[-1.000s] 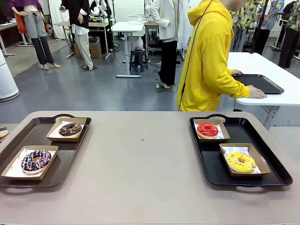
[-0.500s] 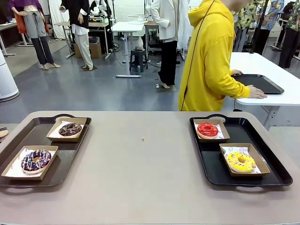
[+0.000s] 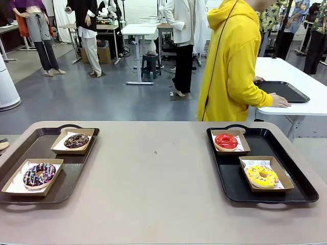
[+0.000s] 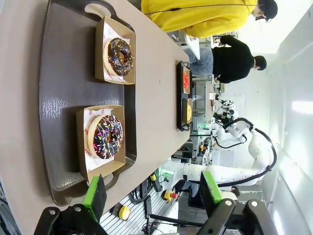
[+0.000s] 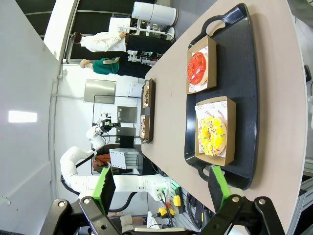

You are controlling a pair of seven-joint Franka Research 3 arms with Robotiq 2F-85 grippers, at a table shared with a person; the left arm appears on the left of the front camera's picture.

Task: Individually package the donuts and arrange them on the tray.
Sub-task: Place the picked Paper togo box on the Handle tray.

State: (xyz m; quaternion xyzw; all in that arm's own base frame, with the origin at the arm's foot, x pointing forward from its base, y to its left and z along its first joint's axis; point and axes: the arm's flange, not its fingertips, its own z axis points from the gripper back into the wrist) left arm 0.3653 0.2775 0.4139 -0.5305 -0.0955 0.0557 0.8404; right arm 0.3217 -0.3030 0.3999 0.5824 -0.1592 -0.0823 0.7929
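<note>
While both hang clear, left gripper (image 4: pixel 152 196) – right gripper (image 5: pixel 161 188) – gape empty

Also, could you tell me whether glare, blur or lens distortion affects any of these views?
Front view: sharp, evenly lit, soft sheen on the right tray. Left wrist view: rolled sideways, wide-angle bending, a bright glare patch on the left tray. Right wrist view: also rolled, edges curved, donuts crisp.

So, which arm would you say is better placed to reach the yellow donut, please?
The right. Its open gripper hovers just off the tray end where the yellow donut sits boxed; the left gripper, also open, hangs over the other tray.
</note>
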